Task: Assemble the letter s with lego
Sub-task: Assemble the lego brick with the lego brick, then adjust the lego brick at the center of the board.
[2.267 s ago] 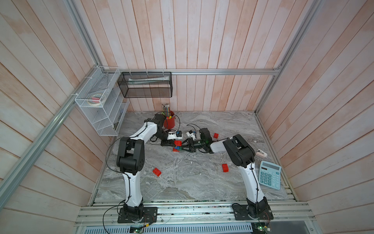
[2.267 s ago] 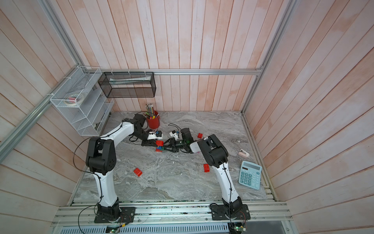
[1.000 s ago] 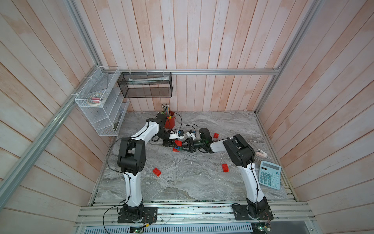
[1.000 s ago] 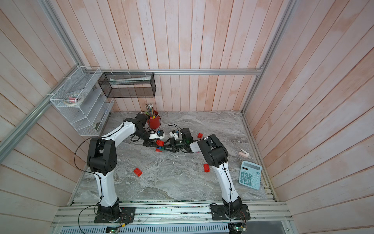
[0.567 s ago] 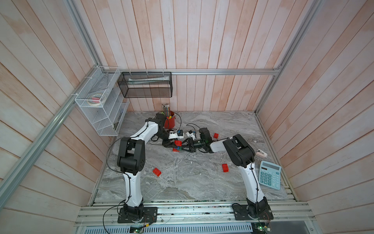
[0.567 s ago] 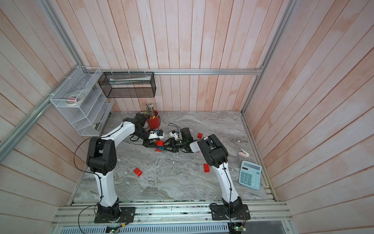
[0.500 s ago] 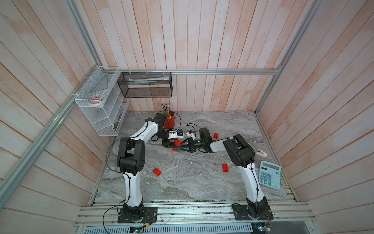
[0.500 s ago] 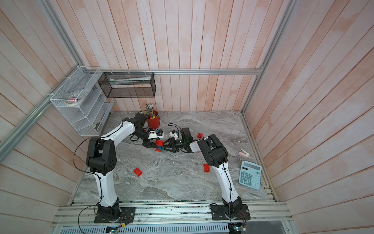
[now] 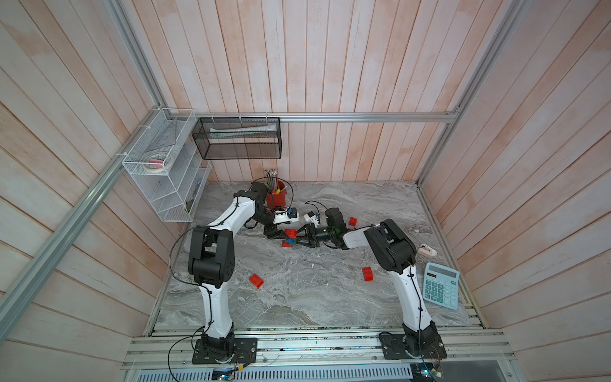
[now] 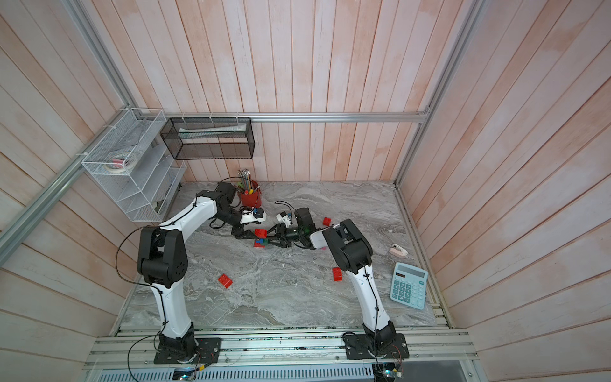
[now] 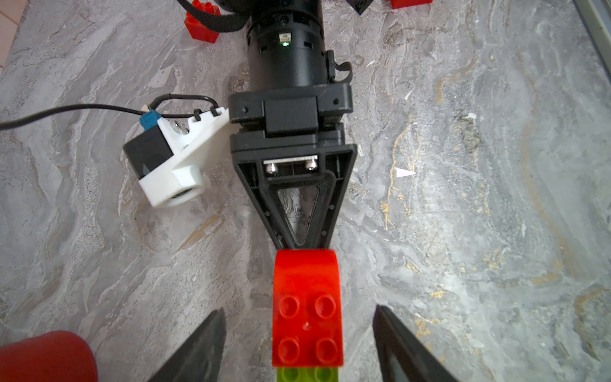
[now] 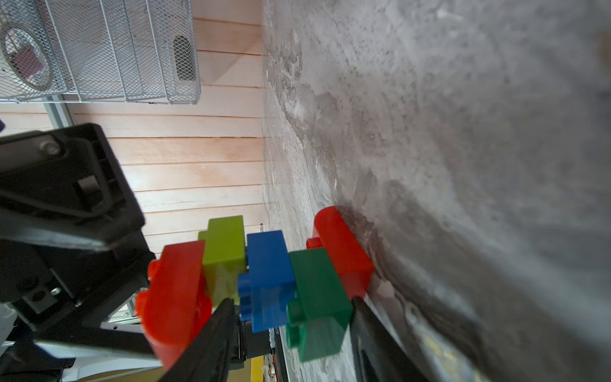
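Note:
The lego stack [image 9: 290, 237] [image 10: 260, 237] stands upright on the marble table. Its bricks run red [image 12: 175, 287], lime green [image 12: 224, 248], blue [image 12: 264, 264], dark green [image 12: 317, 287], red [image 12: 340, 244]. My right gripper [image 12: 291, 301] is part open at the stack, with its fingers around the blue and dark green bricks. My left gripper [image 11: 297, 309] is open, and the stack's end red brick [image 11: 305, 297] sits between its fingers with a gap on each side. The lime brick [image 11: 307, 375] shows just behind it.
Loose red bricks lie at the front left [image 9: 256, 280], the front right [image 9: 367, 274] and behind the right arm [image 9: 352, 221]. A red pencil cup [image 9: 276, 198] stands at the back. A calculator [image 9: 440, 285] and a small pink object [image 9: 427, 250] lie at the right edge. A wire shelf [image 9: 165, 172] hangs on the left wall.
My left gripper's jaws have spread apart off the end red brick. The right gripper and the stack have stayed in place.

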You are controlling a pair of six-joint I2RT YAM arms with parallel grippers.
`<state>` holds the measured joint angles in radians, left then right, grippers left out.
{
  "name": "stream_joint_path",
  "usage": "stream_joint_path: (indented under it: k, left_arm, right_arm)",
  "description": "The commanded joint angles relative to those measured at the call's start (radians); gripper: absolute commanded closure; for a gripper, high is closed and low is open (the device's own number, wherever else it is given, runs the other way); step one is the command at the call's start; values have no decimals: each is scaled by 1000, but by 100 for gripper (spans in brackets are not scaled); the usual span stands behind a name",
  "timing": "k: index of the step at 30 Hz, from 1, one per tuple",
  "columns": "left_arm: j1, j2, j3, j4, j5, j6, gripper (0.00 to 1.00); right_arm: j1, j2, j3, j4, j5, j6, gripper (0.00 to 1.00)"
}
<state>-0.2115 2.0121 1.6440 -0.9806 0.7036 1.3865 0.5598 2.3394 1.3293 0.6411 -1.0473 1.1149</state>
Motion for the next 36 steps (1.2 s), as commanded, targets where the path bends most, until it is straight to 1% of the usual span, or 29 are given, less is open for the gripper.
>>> stream_joint_path:
  k: [1, 11, 16, 18, 21, 22, 24, 27, 29, 32, 36]
  left_arm:
    - [6, -25, 20, -21, 33, -4, 26]
    - [12, -43, 5, -15, 29, -10, 23]
    - [14, -64, -13, 1, 27, -23, 21]
    - [18, -79, -23, 13, 32, -34, 15]
    - [27, -101, -39, 33, 52, -73, 12]
    - [29, -109, -43, 43, 58, -91, 11]
    - [31, -131, -62, 73, 69, -131, 8]
    - [34, -174, -103, 124, 90, -203, 0]
    - [41, -213, -147, 173, 109, -259, 0]
    - [53, -270, -221, 247, 134, -331, 0]
    - [67, -320, -287, 269, 143, -364, 0]
  right_arm:
    - [-1, -11, -15, 41, -20, 10, 43]
    - [-25, -58, -101, 35, -19, -53, 43]
    - [-46, -120, -171, 55, 10, -152, 43]
    - [-55, -153, -196, 37, 32, -244, 43]
    - [-55, -209, -200, -64, 100, -487, 43]
    - [-54, -224, -200, -79, 121, -541, 42]
    - [-53, -257, -215, -85, 182, -678, 42]
    - [-48, -283, -224, -85, 254, -845, 41]
    - [-45, -293, -243, -45, 298, -919, 39]
    - [-35, -290, -243, -15, 317, -1053, 37]
    - [-15, -271, -232, 6, 337, -1189, 35]
